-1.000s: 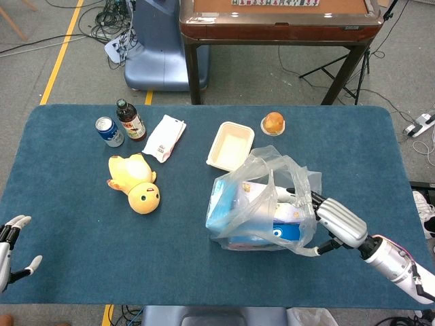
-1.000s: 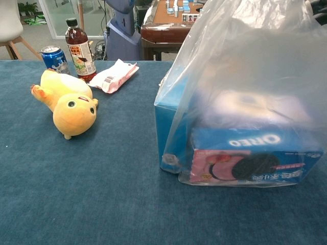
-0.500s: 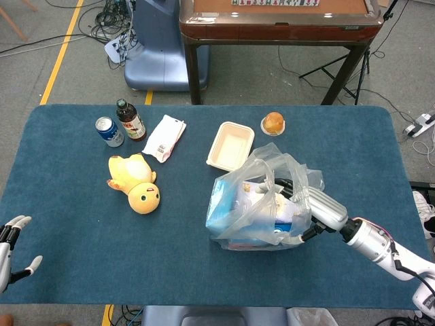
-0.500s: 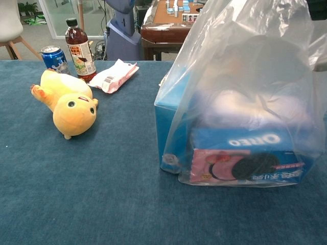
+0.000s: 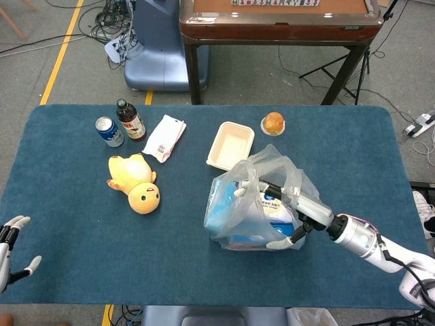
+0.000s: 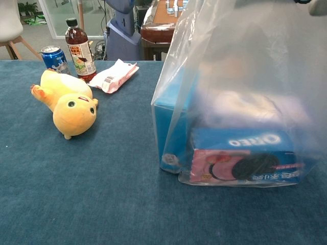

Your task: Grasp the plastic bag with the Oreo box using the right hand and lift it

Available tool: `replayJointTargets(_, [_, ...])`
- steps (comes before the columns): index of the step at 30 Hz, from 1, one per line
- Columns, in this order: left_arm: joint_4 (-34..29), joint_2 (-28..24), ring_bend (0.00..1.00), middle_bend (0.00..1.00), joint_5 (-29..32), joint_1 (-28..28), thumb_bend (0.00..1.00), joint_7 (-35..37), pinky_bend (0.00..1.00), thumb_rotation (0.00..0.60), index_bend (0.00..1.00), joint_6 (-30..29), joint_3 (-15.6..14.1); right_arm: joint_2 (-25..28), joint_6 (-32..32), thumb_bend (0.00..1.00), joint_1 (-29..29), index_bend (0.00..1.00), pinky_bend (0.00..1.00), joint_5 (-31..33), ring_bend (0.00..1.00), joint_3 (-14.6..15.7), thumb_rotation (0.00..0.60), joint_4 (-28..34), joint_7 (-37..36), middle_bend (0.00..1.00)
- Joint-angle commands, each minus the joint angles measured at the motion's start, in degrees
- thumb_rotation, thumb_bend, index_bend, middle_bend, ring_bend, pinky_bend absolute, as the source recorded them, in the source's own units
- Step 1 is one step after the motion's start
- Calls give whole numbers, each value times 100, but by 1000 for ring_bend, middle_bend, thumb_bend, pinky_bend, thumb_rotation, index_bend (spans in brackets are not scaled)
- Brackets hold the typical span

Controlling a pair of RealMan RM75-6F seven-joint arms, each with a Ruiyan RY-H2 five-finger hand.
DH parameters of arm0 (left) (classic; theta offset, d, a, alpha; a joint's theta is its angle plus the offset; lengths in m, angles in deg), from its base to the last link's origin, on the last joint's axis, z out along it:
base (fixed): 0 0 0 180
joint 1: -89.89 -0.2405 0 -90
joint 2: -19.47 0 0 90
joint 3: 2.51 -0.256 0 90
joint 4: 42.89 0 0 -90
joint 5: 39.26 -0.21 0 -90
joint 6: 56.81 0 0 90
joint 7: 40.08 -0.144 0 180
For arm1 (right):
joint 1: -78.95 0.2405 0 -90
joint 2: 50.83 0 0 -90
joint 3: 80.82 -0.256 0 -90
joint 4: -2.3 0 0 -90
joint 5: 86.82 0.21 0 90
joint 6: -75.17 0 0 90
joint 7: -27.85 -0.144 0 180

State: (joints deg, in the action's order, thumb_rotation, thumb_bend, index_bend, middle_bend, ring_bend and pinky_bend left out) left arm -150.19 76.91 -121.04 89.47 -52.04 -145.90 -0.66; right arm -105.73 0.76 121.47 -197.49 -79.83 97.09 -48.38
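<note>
Head view: right hand [image 5: 293, 212] reaches into the bag [image 5: 234, 204], fingers spread in its open top. Left hand [image 5: 12, 246] hangs well away, fingers spread, holding nothing. Chest view: the bag rests on the table [image 6: 102, 199], Oreo box [image 6: 244, 157] inside; hand hidden.

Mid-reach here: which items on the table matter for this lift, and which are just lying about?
Belongs to the job:
plastic bag
Oreo box inside it
right robot hand, reaching into the bag's top

Just lying about:
yellow plush toy
blue can
drink bottle
white packet
empty takeaway box
bun
left robot hand, idle at the table edge
</note>
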Motion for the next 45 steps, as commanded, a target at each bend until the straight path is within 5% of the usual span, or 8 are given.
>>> replayJointTargets(1, [-11, -5, 185, 166, -11, 8, 176, -5, 142, 600, 189, 17, -5, -126, -54, 0, 207, 22, 101, 50, 36, 54, 575, -34, -619, 154])
replayJointTargets(14, [-6, -31, 185, 166, -64, -32, 176, 62, 142, 600, 191, -29, -25, -381, 462, 0, 634, 22, 101, 272, 35, 207, 589, -164, -1122, 154])
replayJointTargets(33, [24, 27, 186, 166, -159, -48, 176, 28, 142, 600, 192, -141, 16, -888, 67, 0, 953, 22, 101, 540, 37, -93, 590, -356, -1765, 165])
replayJointTargets(40, [4, 9, 186, 166, -157, -72, 176, 43, 142, 600, 192, -166, 15, -999, -296, 0, 950, 25, 101, 574, 67, -96, 588, -499, -2700, 200])
replayJointTargets(45, [-19, 14, 186, 166, -177, -50, 177, 2, 142, 600, 192, -136, 17, -1003, -510, 0, 1033, 163, 132, 526, 149, 27, 598, -615, -4274, 316])
